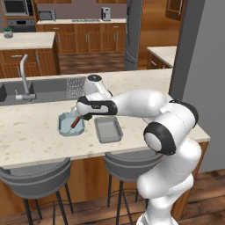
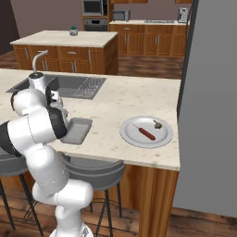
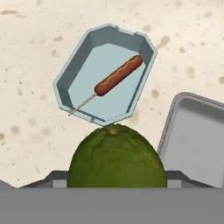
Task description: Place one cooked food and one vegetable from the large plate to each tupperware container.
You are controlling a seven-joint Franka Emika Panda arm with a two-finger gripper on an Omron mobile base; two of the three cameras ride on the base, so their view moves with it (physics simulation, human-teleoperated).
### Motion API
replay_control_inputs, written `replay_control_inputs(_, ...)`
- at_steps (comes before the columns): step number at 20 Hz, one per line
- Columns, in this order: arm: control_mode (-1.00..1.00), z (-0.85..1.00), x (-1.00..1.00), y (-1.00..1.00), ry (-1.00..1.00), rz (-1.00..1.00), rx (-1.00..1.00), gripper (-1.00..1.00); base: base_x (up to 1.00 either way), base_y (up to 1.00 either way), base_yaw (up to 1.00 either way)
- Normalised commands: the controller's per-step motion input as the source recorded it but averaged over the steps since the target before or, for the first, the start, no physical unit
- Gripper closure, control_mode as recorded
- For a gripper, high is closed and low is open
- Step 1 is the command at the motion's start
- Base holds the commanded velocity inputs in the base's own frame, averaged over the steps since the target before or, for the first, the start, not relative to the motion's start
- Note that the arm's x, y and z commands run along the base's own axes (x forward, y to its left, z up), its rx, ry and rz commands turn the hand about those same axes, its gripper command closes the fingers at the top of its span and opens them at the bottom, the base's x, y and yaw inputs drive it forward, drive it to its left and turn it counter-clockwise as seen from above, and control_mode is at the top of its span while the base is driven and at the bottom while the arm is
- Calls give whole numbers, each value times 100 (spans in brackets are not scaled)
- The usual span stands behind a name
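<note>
Pincer [image 1: 83, 115] holds round green avocado-like vegetable [image 3: 117, 156] above light blue cut-corner tray [image 3: 78, 70] containing skewered sausage [image 3: 117, 76]; grey rectangular tray [image 3: 197, 140] just beside.

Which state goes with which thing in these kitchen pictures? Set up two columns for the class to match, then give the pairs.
Things:
1. blue tray
2. grey tray
3. plate
4. green vegetable

States:
A. held in the claw, above the counter
B. holds one corn dog on a stick
C. holds nothing
D. bears a corn dog and a small brown item

Pairs: 1-B, 2-C, 3-D, 4-A
</note>
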Motion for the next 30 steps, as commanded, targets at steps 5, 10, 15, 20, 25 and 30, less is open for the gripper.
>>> replay_control_inputs(5,-100,-35,68,67,0,0,-1,100,0,0,0)
replay_control_inputs(10,-100,-57,87,33,0,0,2,100,0,0,0)
replay_control_inputs(15,-100,-53,62,1,0,0,3,100,0,0,0)
replay_control_inputs(20,-100,-31,14,-23,-5,-3,11,-100,0,0,0)
replay_control_inputs(25,-100,-13,0,-92,-9,-8,22,-100,0,0,0)
replay_control_inputs(30,-100,-62,33,16,-6,-1,12,-100,0,0,0)
